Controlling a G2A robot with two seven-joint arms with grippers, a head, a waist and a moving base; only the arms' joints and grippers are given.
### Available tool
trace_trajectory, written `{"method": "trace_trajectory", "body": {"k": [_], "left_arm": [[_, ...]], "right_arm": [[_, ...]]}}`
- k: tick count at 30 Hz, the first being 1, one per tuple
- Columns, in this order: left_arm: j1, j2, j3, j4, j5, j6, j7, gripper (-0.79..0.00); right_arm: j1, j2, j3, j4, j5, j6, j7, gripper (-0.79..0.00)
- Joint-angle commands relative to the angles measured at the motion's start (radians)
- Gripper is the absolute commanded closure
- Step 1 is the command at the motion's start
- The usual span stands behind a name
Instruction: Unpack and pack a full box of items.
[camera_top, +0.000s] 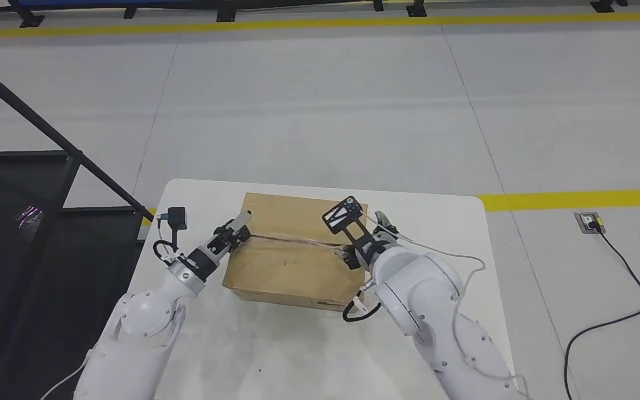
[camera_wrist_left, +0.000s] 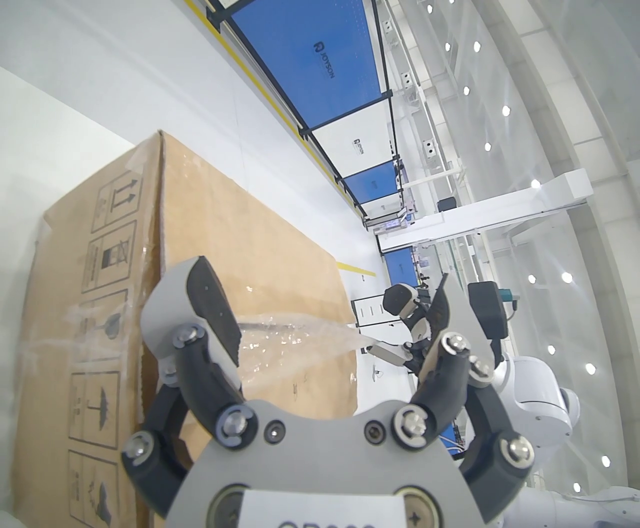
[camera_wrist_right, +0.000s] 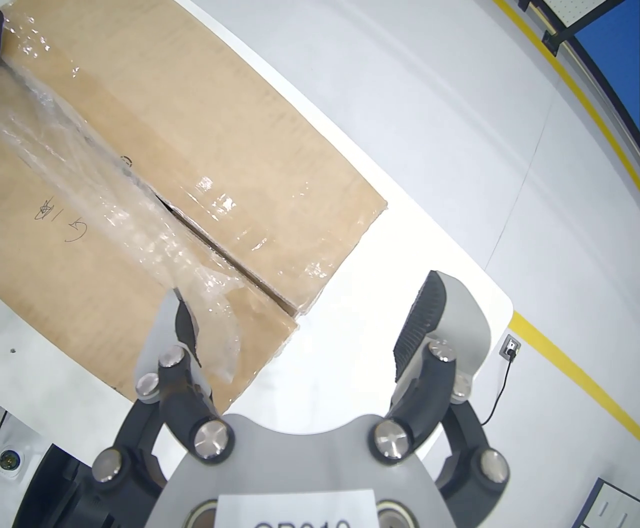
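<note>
A brown cardboard box (camera_top: 285, 265) lies in the middle of the white table (camera_top: 440, 230). A peeled strip of clear tape (camera_top: 292, 238) stretches over the box top from one gripper to the other. My left gripper (camera_top: 232, 237) is at the box's left end. In the left wrist view it (camera_wrist_left: 320, 285) is open, and the tape (camera_wrist_left: 300, 335) clings to one finger (camera_wrist_left: 210, 305). My right gripper (camera_top: 352, 242) is at the box's right end. In the right wrist view it (camera_wrist_right: 305, 292) is also open, with crumpled tape (camera_wrist_right: 100, 190) stuck to one finger (camera_wrist_right: 185, 330). The top seam (camera_wrist_right: 225, 255) of the box (camera_wrist_right: 200, 115) gapes slightly.
The box takes up the middle of the table, with bare surface in front of it and to its right. A black metal frame (camera_top: 60, 150) stands left of the table. A floor socket (camera_top: 588, 221) with a cable lies to the right, by a yellow line.
</note>
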Motion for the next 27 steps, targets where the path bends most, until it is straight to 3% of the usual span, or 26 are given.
{"method": "trace_trajectory", "body": {"k": [1,11,27], "left_arm": [[0.001,0.000,0.000,0.000,0.002,0.000,0.001,-0.785],[-0.002,-0.003,0.008,0.011,0.002,0.005,0.005,-0.785],[0.052,0.005,-0.058,-0.094,-0.068,0.000,-0.015,-0.785]], "right_arm": [[0.000,-0.001,-0.001,0.004,-0.008,0.000,-0.001,-0.785],[0.013,-0.013,-0.023,0.043,-0.050,0.029,-0.007,-0.785],[0.019,-0.027,-0.026,0.059,-0.063,0.023,-0.013,-0.785]]}}
